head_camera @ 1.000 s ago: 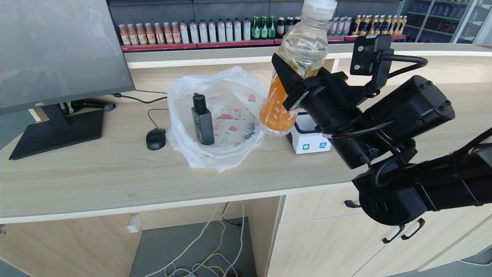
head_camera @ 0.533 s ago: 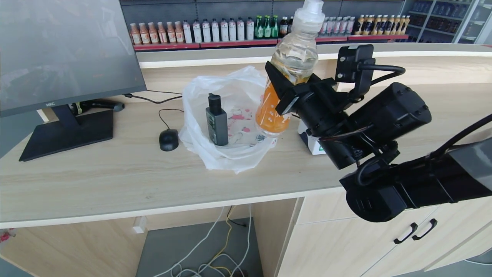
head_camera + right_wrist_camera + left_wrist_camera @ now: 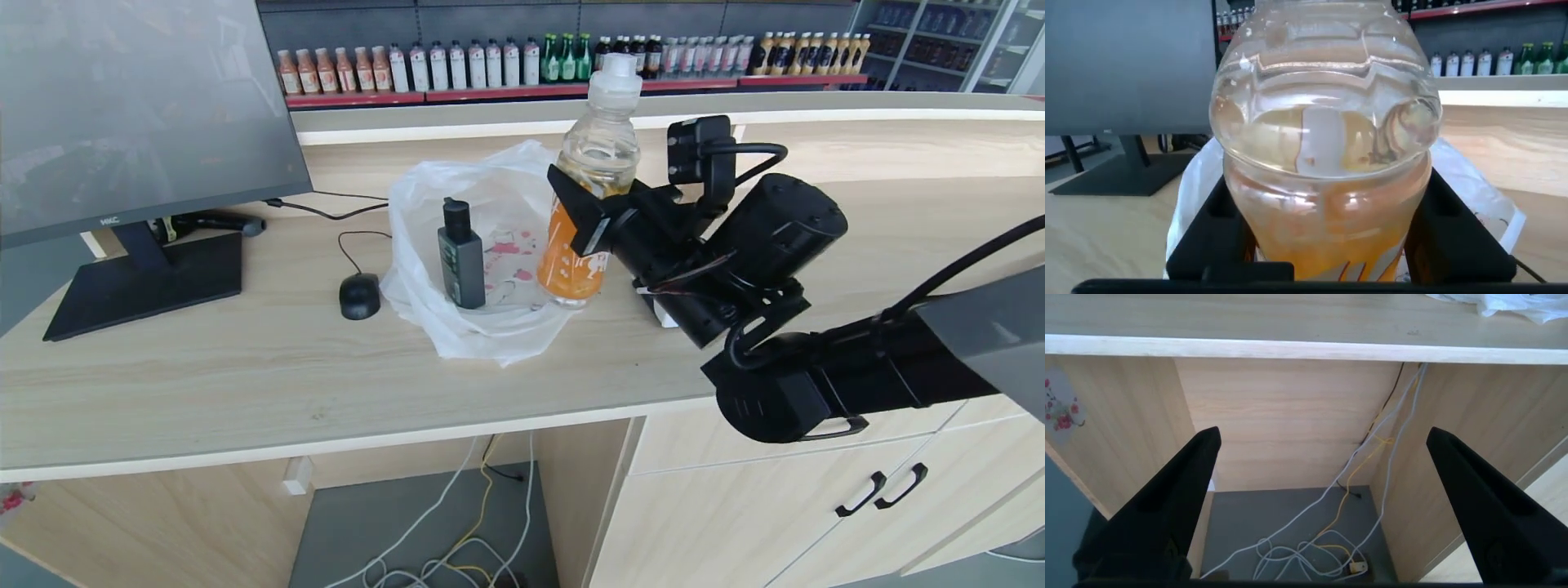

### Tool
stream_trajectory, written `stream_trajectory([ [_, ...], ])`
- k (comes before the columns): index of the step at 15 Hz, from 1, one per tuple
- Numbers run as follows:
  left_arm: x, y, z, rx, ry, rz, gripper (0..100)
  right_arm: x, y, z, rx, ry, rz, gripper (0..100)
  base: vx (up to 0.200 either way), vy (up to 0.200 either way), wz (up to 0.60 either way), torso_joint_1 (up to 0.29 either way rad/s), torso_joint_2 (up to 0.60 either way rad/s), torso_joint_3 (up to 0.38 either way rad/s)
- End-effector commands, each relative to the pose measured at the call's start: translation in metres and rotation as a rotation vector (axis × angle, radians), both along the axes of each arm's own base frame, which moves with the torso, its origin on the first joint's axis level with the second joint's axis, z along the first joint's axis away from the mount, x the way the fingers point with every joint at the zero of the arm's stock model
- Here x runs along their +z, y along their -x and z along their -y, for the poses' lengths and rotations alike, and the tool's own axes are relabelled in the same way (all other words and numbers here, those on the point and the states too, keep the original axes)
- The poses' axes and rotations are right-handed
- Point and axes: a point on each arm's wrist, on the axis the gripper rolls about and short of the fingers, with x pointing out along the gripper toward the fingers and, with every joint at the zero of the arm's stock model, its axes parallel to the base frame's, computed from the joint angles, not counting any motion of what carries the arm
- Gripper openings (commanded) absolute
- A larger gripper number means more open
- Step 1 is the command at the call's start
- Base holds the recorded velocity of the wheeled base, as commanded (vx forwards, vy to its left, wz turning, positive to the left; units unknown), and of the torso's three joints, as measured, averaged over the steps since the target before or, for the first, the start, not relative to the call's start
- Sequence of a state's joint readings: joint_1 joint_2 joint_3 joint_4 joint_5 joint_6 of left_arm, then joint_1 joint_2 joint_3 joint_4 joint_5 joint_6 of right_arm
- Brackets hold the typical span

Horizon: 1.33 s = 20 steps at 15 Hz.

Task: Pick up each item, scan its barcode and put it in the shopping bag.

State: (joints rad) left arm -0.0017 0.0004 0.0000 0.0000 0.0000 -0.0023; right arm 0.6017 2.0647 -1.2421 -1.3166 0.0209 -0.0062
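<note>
As gripper (image 3: pixel 581 214) holds bottle (image 3: pixel 600 147), at bag (image 3: pixel 424 204) rim

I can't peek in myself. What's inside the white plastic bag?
A dark bottle stands upright inside the plastic bag. The orange drink bottle, held in the jaws of the right gripper, covers the bag's right side, hiding anything there.

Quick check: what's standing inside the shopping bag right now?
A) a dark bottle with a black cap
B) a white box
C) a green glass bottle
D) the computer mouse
A: the dark bottle stands upright inside the open shopping bag. The mouse lies on the counter beside the bag, and the right gripper holds the orange drink bottle at the bag's right side.
</note>
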Motion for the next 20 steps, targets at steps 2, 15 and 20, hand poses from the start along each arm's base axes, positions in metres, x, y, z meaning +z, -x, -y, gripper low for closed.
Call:
stream_trajectory([
  [2,0.0,0.0,0.0,0.0,0.001,0.0,100,0.008,-0.03,0.003,-0.033,0.011,-0.019,0,0.0,0.0,0.0,0.0,0.0,0.0],
  [15,0.0,0.0,0.0,0.0,0.001,0.0,100,-0.02,-0.111,-0.025,-0.054,0.06,-0.062,0,0.0,0.0,0.0,0.0,0.0,0.0],
  [20,0.0,0.0,0.0,0.0,0.001,0.0,100,-0.037,-0.117,-0.028,-0.057,0.076,-0.088,0,0.0,0.0,0.0,0.0,0.0,0.0],
])
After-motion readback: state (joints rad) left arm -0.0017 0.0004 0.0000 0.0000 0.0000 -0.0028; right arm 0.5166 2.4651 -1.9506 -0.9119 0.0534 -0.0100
